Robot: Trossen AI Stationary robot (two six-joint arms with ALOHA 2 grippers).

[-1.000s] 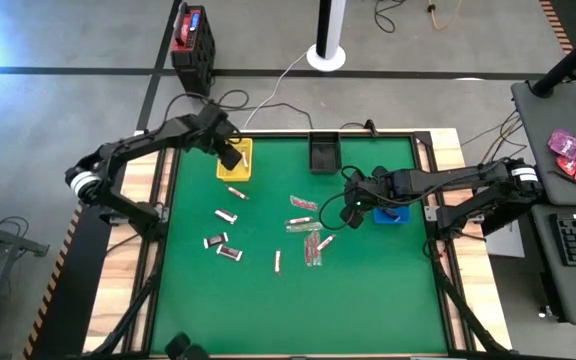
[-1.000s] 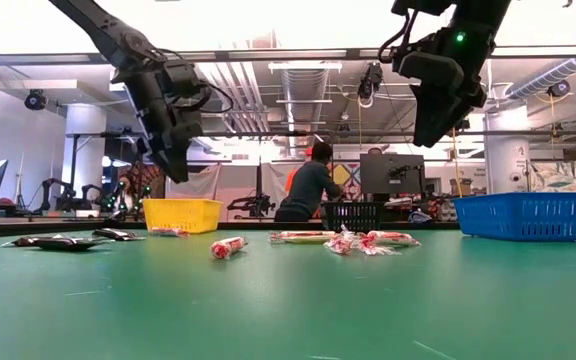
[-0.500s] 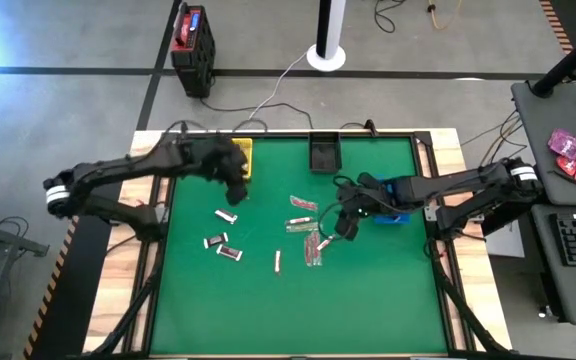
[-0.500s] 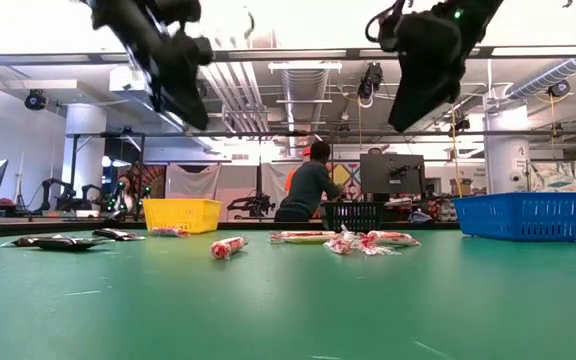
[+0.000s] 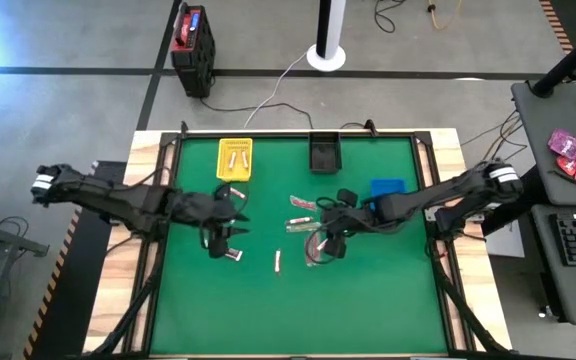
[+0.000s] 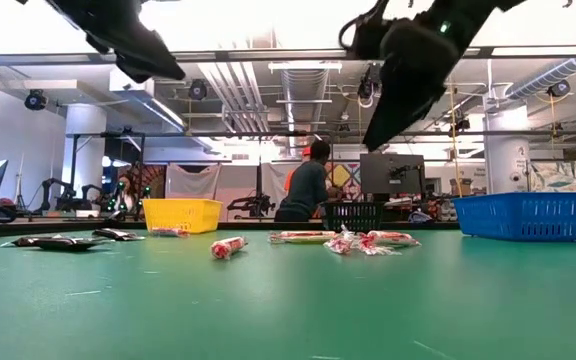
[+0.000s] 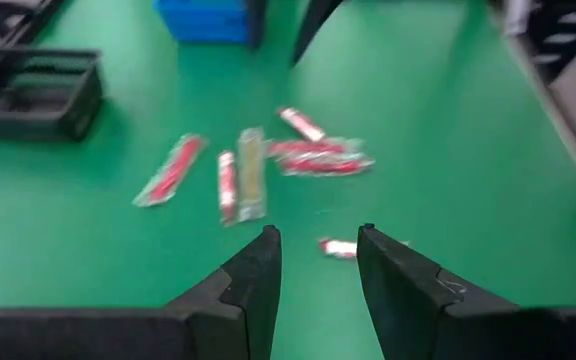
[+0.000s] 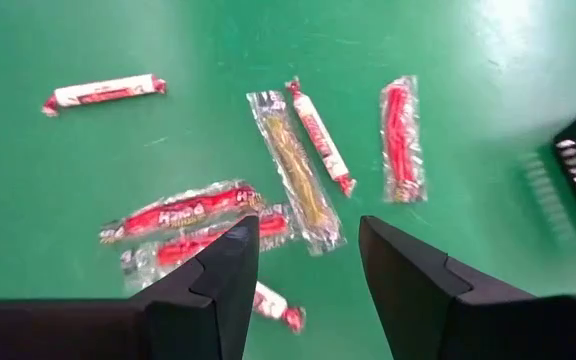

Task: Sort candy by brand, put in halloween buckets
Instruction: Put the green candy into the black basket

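Note:
Wrapped candy lies scattered mid-table. Pink-red and clear-wrapped bars point(image 8: 183, 212) form a cluster point(image 5: 304, 226). Dark bars point(image 5: 233, 255) lie to the left, and one small bar point(image 5: 277, 261) lies alone. My left gripper point(image 5: 230, 226) hovers open above the dark bars with nothing between its fingers point(image 7: 318, 250). My right gripper point(image 5: 321, 246) hovers open over the red cluster point(image 8: 303, 250), also empty. Along the far edge stand the yellow bucket point(image 5: 234, 160), holding a few light bars, the black bucket point(image 5: 324, 153) and, further right, the blue bucket point(image 5: 388, 187).
In the low view both arms point(image 6: 128, 40) point(image 6: 398, 70) hang high above the green mat, and a person point(image 6: 308, 190) stands in the room behind. A raised wooden frame point(image 5: 164, 200) borders the table. Green mat near the front edge point(image 5: 298, 310) carries nothing.
My left gripper has swung from above the yellow bucket toward the table's near edge and now hangs over the dark bars, having turned as it went. My right gripper has moved from beside the blue bucket toward the table's left, sinking a little over the red cluster.

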